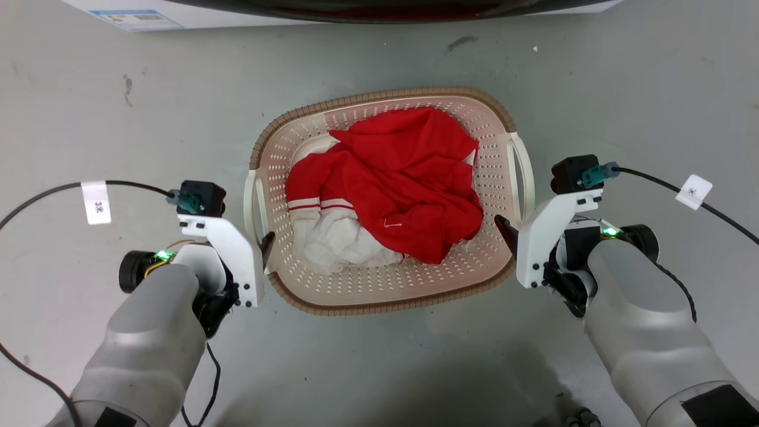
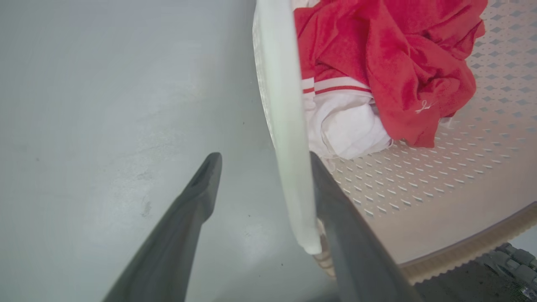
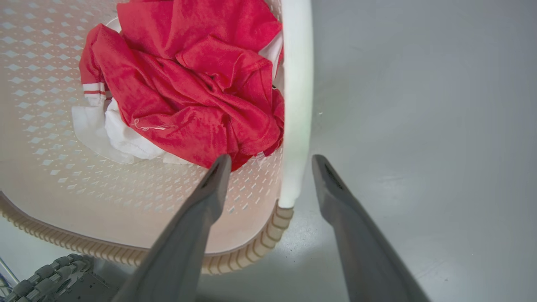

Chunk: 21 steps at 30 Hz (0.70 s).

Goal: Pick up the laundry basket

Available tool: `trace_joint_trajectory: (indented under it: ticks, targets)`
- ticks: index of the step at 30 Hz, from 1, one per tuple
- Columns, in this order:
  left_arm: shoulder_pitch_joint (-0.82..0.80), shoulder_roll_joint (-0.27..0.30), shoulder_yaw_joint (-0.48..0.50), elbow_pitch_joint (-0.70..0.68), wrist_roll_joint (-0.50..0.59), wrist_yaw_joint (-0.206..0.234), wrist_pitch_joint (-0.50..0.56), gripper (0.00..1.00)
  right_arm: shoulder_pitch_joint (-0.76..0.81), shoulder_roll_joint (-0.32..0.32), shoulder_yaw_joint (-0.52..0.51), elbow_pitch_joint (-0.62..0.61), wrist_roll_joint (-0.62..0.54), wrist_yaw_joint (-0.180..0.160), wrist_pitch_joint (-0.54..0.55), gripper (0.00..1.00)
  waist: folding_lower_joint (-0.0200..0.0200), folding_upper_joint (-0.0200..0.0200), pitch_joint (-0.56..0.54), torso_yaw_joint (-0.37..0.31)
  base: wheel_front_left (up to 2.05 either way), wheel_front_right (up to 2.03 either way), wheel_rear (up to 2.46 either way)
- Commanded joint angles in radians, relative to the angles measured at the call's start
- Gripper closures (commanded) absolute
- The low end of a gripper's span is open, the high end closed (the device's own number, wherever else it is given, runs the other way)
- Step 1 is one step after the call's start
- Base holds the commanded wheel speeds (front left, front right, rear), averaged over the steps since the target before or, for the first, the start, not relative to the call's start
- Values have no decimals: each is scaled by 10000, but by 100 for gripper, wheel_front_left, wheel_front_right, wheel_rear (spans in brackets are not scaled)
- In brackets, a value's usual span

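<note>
laundry basket [image 1: 379, 308]: oval pale-pink perforated plastic, brown woven-look rim, on grey floor [image 1: 593, 89] | left tool [image 2: 264, 157]: apart, straddling white left handle [image 2: 289, 138] | right tool [image 3: 270, 158]: apart, straddling white right handle [image 3: 295, 105] | placed symmetrically, seemingly for level two-handed lift

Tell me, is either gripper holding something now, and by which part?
Nothing is held. The left gripper and the right gripper are open, each with a white handle of the basket between its fingers.
</note>
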State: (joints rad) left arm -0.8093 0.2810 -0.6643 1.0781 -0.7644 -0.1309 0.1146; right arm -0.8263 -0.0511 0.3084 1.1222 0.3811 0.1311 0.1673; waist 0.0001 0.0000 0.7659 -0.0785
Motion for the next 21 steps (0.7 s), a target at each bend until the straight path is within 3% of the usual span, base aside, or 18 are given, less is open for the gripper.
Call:
trace_joint_trajectory:
  ticks: [1,16,17,18,19,20,21]
  targets:
    - [-143,97,-43,75,-80,6,-41,0,-197,16,91,75,102,-7,-66,0,-1,0,97,-1,0,0,0]
    - [-860,-24,-805,467,-710,7,-374,0,-830,18,1226,703,1202,-7,-345,0,-1,0,545,84,0,0,0]
    - [-868,-49,-847,493,-787,7,-357,0,-845,16,1295,724,1265,-7,-343,31,-1,0,543,87,0,0,0]
    - [-884,-67,-894,495,-841,7,-331,6,-862,18,1363,753,1332,-7,-322,64,-1,0,540,90,0,0,0]
    - [-891,-102,-929,477,-941,7,-245,86,-884,19,1413,800,1418,-7,-273,100,-1,0,544,95,0,0,0]
    - [-915,-107,-972,451,-1016,7,-171,100,-934,19,1458,843,1468,-5,-269,100,-1,0,563,102,0,0,0]
    - [-954,-97,-1026,431,-1085,7,-111,100,-992,33,1500,877,1510,-4,-287,100,-1,0,585,110,0,0,0]
